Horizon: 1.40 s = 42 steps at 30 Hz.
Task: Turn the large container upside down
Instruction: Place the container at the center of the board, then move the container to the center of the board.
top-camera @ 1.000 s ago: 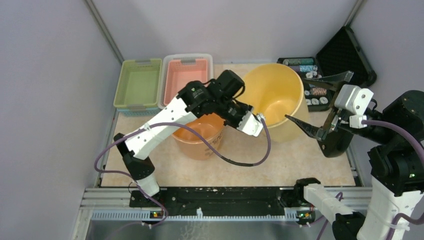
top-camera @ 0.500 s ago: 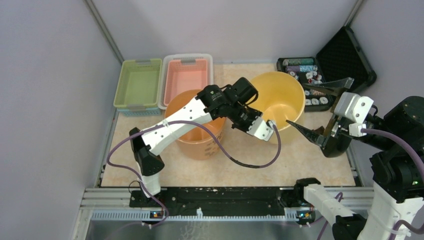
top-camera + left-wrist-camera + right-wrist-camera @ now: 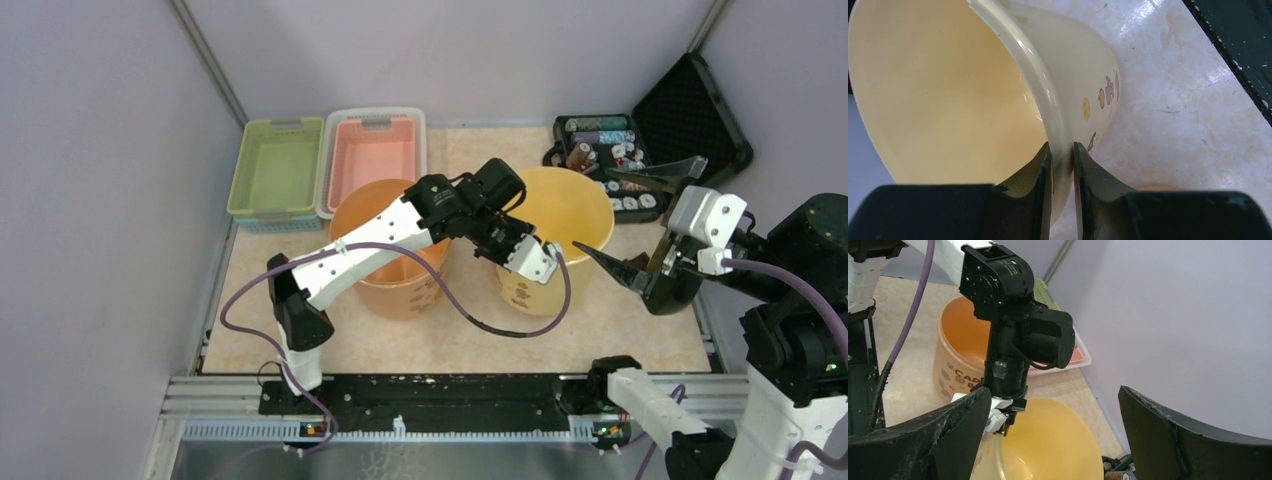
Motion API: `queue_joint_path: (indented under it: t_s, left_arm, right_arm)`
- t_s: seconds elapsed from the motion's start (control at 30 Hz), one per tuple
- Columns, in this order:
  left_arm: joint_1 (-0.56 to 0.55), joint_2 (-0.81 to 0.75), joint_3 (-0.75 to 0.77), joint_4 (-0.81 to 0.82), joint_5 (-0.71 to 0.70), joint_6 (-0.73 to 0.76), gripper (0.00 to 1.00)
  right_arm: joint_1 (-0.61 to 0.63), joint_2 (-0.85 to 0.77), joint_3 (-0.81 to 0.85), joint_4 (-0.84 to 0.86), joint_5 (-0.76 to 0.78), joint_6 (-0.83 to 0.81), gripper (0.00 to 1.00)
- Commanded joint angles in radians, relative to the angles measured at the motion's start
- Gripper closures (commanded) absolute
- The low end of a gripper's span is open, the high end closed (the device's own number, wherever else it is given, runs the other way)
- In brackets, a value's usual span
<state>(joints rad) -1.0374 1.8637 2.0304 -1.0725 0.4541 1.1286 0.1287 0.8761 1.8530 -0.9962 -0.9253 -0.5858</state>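
The large yellow container (image 3: 570,205) stands near upright on the table, mouth up, right of centre. My left gripper (image 3: 530,262) is opening on its near rim; the left wrist view shows the rim wall between both fingers (image 3: 1063,165), with the pale yellow inside (image 3: 948,90) to the left. My right gripper (image 3: 592,208) is open and empty, held just right of the container and above its rim. The right wrist view shows its spread fingers (image 3: 963,420) framing the container's mouth (image 3: 1058,440) and the left wrist.
A smaller orange bucket (image 3: 385,255) stands left of the yellow one, under the left arm. A green basket (image 3: 275,170) and a pink basket (image 3: 375,145) sit at the back left. An open black case (image 3: 690,100) of poker chips lies at the back right.
The left gripper has carried the rim toward the near right. The yellow container has swung from standing tilted, mouth up, to standing near upright. The right gripper has barely moved.
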Motion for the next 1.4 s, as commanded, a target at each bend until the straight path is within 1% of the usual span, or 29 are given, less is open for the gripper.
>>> queue_joint_path:
  t_s: [0.0,0.07,0.17,0.3,0.33,0.5,0.63,0.87,0.93,1.07,1.17,1.27,1.37]
  left_arm:
    - [-0.004,-0.021,0.011,0.092,-0.002,-0.009,0.73]
    - [-0.005,-0.029,0.000,0.102,-0.014,-0.026,0.64]
    - [-0.004,-0.070,-0.035,0.134,-0.044,-0.075,0.40]
    - [-0.005,-0.151,-0.124,0.220,-0.130,-0.153,0.08]
    - [-0.005,-0.174,-0.147,0.243,-0.172,-0.175,0.02]
    - [-0.004,-0.279,-0.284,0.377,-0.338,-0.242,0.01]
    - [0.008,-0.324,-0.349,0.448,-0.418,-0.259,0.01]
    - [0.044,-0.314,-0.460,0.589,-0.612,-0.278,0.01]
    - [0.060,-0.301,-0.466,0.607,-0.658,-0.294,0.01]
    - [0.099,-0.286,-0.466,0.600,-0.699,-0.321,0.02]
    - [0.115,-0.293,-0.469,0.539,-0.691,-0.331,0.12]
    - [0.134,-0.334,-0.493,0.472,-0.650,-0.350,0.30]
    - [0.175,-0.393,-0.536,0.422,-0.605,-0.374,0.38]
  right_arm:
    - [0.010,-0.004,0.003,0.003,0.002,-0.018,0.01]
    - [0.010,-0.005,0.002,0.000,0.004,-0.021,0.01]
    - [0.011,-0.010,-0.006,-0.009,0.008,-0.031,0.01]
    - [0.015,-0.016,-0.024,-0.014,0.009,-0.040,0.01]
    - [0.016,-0.017,-0.027,-0.013,0.008,-0.040,0.01]
    - [0.015,-0.022,-0.040,-0.006,-0.002,-0.033,0.01]
    - [0.016,-0.023,-0.045,0.004,-0.007,-0.021,0.01]
    - [0.015,-0.029,-0.074,0.013,-0.006,-0.014,0.01]
    - [0.016,-0.029,-0.083,0.017,-0.007,-0.013,0.01]
    - [0.015,-0.026,-0.096,0.023,-0.010,-0.010,0.01]
    - [0.015,-0.024,-0.104,0.028,-0.018,-0.009,0.01]
    - [0.016,-0.020,-0.116,0.034,-0.021,-0.007,0.01]
    - [0.015,-0.019,-0.136,0.042,-0.020,-0.005,0.01]
